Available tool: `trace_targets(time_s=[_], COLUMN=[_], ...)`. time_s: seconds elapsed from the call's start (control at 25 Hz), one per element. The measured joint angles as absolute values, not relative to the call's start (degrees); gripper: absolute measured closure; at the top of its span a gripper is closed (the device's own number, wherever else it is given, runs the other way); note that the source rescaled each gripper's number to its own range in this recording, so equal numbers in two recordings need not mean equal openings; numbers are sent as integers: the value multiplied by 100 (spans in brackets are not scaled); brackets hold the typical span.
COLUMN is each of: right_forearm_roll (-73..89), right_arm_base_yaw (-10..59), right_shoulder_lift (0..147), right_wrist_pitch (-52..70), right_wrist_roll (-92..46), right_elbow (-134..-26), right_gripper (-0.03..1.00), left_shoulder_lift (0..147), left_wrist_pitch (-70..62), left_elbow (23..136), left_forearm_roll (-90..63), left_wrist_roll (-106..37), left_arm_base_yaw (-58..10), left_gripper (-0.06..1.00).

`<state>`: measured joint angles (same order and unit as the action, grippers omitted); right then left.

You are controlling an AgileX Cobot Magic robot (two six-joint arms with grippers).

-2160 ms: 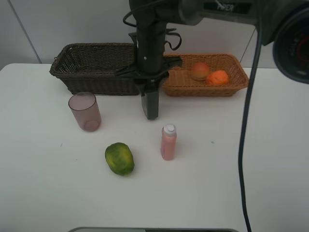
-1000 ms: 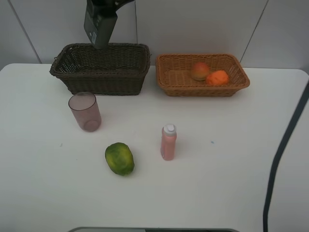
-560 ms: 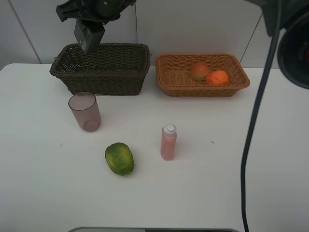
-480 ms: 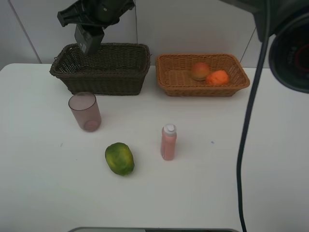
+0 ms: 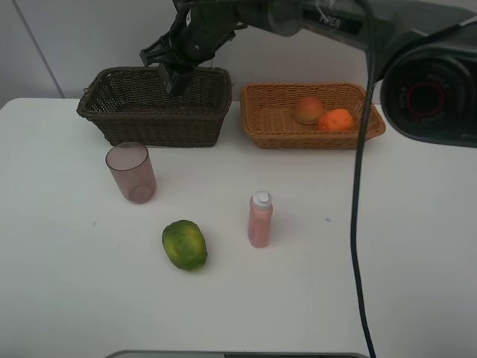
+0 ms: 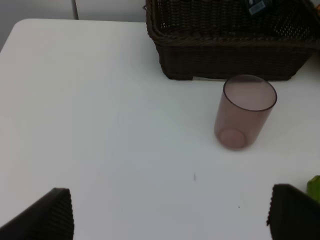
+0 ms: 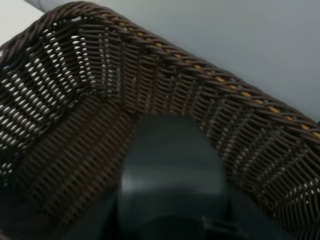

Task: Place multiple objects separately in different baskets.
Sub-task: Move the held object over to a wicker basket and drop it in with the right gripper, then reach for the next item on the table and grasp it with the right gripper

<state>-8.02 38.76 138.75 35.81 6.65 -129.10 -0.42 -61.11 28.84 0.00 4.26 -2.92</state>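
Note:
My right gripper (image 5: 181, 66) reaches across from the right and is shut on the dark grey flat bottle (image 5: 173, 80), holding it over the middle of the dark brown basket (image 5: 112, 119). In the right wrist view the bottle (image 7: 172, 175) hangs above the basket's inside (image 7: 65, 115). The peach-like fruit (image 5: 308, 110) and the orange (image 5: 336, 120) lie in the orange-tan basket (image 5: 276, 136). The mauve cup (image 5: 131, 173), green fruit (image 5: 184, 245) and pink bottle (image 5: 259, 219) stand on the table. My left gripper (image 6: 170, 216) is open, high over the table before the cup (image 6: 244, 112).
The white table (image 5: 373, 246) ends at a wall right behind both baskets. A black cable (image 5: 356, 224) hangs down across the right half of the exterior view. The left wrist view shows the brown basket (image 6: 225, 60) behind the cup and the green fruit's edge (image 6: 314, 188).
My right arm has swung the grey bottle from above the brown basket's left end to the right and lower, over its middle. The items on the table have not moved.

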Motion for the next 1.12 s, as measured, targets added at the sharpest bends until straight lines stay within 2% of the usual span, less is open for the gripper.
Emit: trace_targets(time_s=[0.28,0.36,0.48,0.56,0.64,0.8,1.12], right_forearm_roll=[-819,-819,-819,-808,-801,-786,-689], right_arm_base_yaw=[3750,3743,3743,3743,3743,3743,3748], right_shoulder_lift=[14216,14236,14236,14236,14236,14211,13793], right_wrist_pitch=[3348,3227,3117,3117,3117,3313,4291], right_wrist_roll=[683,696,701,701,701,701,696], right_elbow=[-12908,-12908,-12914,-12914,-12914,-12914,-12920], right_gripper=[83,71,36,17,7,1,1], left_shoulder_lift=[-42,-42,-42,-42,-42,-42,-42], left_wrist_pitch=[-6111,-6111,-6111,-6111,-6111,-6111,-6111], left_elbow=[2884,2884,2884,2884,2884,2884,2884], left_forearm_roll=[0,0,0,0,0,0,0], left_wrist_roll=[426,426,426,426,426,426,426], left_arm_base_yaw=[-292,-292,-292,-292,-292,-292,-292], left_gripper=[-5,-5,-5,-5,-5,-5,-5])
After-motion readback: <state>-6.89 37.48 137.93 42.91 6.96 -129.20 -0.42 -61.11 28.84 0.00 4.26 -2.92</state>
